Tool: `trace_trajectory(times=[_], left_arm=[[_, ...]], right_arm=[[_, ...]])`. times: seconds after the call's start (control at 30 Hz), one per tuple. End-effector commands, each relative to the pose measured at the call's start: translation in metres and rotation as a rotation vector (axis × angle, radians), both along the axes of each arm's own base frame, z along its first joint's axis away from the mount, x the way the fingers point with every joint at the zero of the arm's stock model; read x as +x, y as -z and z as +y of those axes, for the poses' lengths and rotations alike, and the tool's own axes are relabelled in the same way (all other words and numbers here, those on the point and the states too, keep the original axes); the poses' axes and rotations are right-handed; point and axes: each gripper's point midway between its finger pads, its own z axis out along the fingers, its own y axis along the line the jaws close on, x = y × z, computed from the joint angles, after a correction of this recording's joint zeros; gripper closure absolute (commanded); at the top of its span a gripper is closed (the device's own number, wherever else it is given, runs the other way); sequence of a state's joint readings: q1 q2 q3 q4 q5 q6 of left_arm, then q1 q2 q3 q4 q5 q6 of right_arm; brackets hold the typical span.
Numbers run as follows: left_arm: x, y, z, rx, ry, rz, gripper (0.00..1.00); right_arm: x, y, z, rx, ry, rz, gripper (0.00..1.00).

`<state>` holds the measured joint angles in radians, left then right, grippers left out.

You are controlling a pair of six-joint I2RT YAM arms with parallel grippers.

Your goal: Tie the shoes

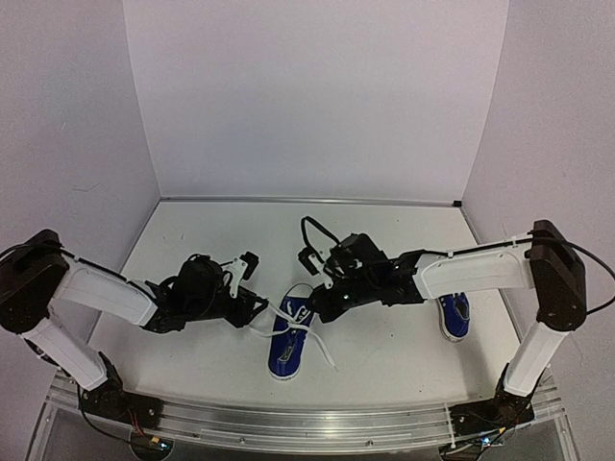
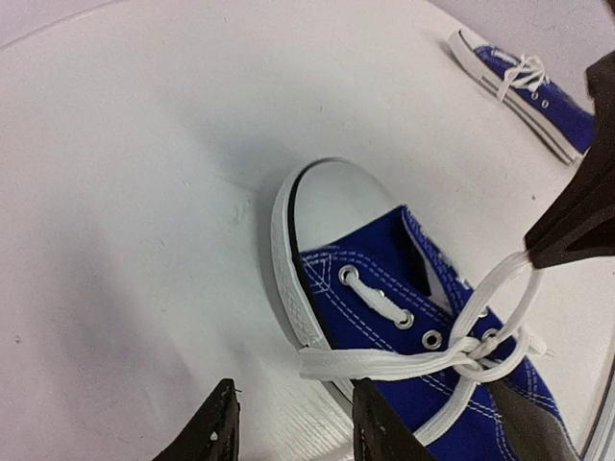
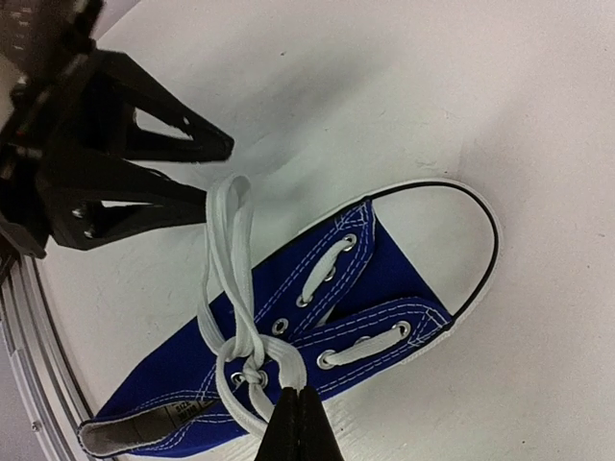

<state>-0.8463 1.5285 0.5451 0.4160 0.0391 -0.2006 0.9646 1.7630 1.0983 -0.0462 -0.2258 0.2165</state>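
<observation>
left hand: spread wide, nothing gripped; lace end is seen just ahead of it
right hand: pressed together, lace pinched low over the shoe
shoe being tied: mid tabletop, between both hands
risk: shoe probably gets dragged, or the lace slipped, if it's tugged one-sided
count: 2 shoes, 2 hands; other shoe sits well apart, right side

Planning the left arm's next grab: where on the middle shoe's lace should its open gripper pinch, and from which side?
Probably the far end of the lace loop running from the knot past the middle shoe's sole, approached from the shoe's left in the top view: it lies flat, aimed at the left gripper. The right gripper pinches lace by the knot.
</observation>
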Motion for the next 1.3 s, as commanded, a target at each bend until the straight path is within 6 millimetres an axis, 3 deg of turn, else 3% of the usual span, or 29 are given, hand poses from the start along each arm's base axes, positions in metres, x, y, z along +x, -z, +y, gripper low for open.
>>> trace_trajectory(times=[0.0,0.2,0.37,0.47,0.63,0.87,1.27], left_arm=[[0.005,-0.047,0.017,-0.005,-0.019,-0.231,0.56],[-0.006,-0.073,0.044,0.002,-0.029,-0.382,0.45],[-0.050,-0.068,0.017,0.004,0.300,-0.453,0.46],[-0.063,-0.056,0.001,0.027,0.427,-0.451,0.51],[-0.066,-0.037,-0.025,0.131,0.578,-0.470,0.62],[-0.064,-0.028,-0.056,0.167,0.684,-0.499,0.66],[-0.064,-0.006,-0.074,0.233,0.759,-0.480,0.76]], right_arm=[[-0.001,-0.011,0.004,0.055,0.002,0.008,1.00],[-0.001,-0.012,0.008,0.077,-0.003,0.008,1.00],[-0.002,-0.011,0.008,0.082,-0.004,0.018,1.00],[-0.003,-0.011,0.009,0.088,-0.002,0.027,1.00],[-0.004,-0.010,0.009,0.097,0.003,0.041,1.00],[-0.005,-0.010,0.010,0.109,0.010,0.055,1.00],[-0.005,-0.011,0.011,0.117,0.011,0.060,1.00]])
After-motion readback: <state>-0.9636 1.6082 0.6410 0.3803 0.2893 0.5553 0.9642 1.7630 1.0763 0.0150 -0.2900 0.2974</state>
